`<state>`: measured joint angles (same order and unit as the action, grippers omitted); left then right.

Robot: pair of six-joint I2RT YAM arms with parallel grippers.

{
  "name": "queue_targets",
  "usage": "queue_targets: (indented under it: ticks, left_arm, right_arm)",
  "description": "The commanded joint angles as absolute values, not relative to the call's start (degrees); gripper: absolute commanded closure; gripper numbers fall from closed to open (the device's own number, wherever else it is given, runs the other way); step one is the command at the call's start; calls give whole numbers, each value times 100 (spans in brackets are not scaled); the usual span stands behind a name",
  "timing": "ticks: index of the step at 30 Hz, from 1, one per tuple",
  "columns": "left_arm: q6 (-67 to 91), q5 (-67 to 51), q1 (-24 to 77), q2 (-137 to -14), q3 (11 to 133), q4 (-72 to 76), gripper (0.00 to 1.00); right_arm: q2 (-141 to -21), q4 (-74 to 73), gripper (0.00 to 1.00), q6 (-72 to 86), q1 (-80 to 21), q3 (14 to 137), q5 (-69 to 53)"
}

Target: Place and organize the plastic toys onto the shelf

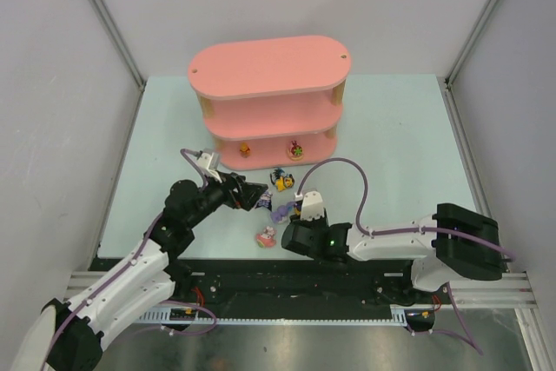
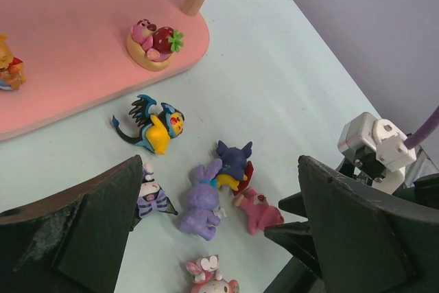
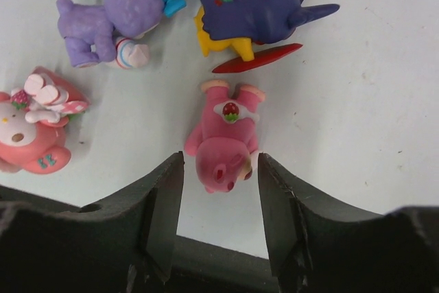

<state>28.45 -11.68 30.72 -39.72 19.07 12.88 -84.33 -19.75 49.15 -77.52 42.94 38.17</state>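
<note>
The tabletop [image 1: 391,128] carries the pink shelf [image 1: 269,67], with 2 toys [image 1: 297,149] on its bottom board. The left tool [image 1: 250,191] hangs released over loose toys [image 2: 202,200] near the shelf. The right tool [image 3: 221,173] is grasping the pink toy [image 3: 223,138], which lies on the tabletop.

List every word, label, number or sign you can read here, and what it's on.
No readable text anywhere.
The shelf is plain pink.
The pink figurine carries only a strawberry picture.
Teal marks on the pink-and-white toy are too blurred to read.
</note>
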Motion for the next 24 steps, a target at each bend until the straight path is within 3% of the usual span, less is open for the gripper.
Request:
queue_targets:
  ticks: [1,11,24]
  left_arm:
    - [2804,-1213,3050,-3841,1942,1283,0]
    - [2786,-1213,3050,-3814,1942,1266,0]
    - [2804,-1222,3050,-3744,1890,1257,0]
  right_arm:
    - [-8569,-1758,48,5229,-7787,4307,4421]
    - [-8666,-1599,54,5221,-7752,4236,4298]
    - [-8701,-1714,53,5370,-7734,4140,4298]
